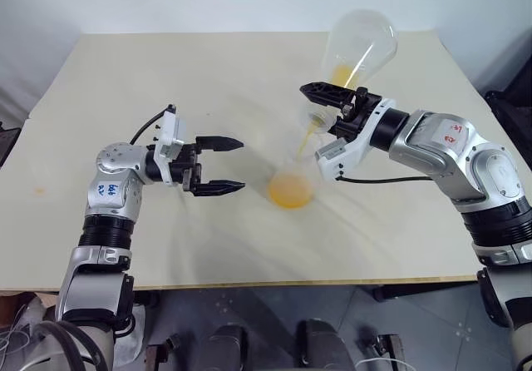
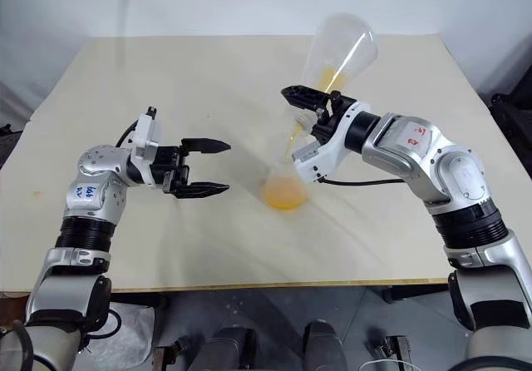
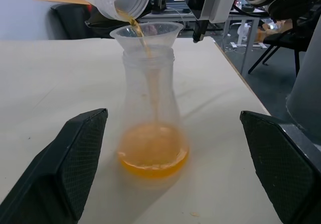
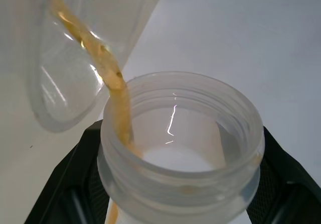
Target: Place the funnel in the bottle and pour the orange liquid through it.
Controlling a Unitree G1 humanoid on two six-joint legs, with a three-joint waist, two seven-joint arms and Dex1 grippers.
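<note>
A second clear flask is held tilted by its neck, pinched in the right gripper; orange liquid is streamed into the funnel seated in the conical bottle. The left gripper is held level beside it, jaws spread.

My left gripper points level toward my right side, jaws spread wide with nothing between them. My right gripper is raised, jaws partly open around the flask's neck, wrist rolled over.
</note>
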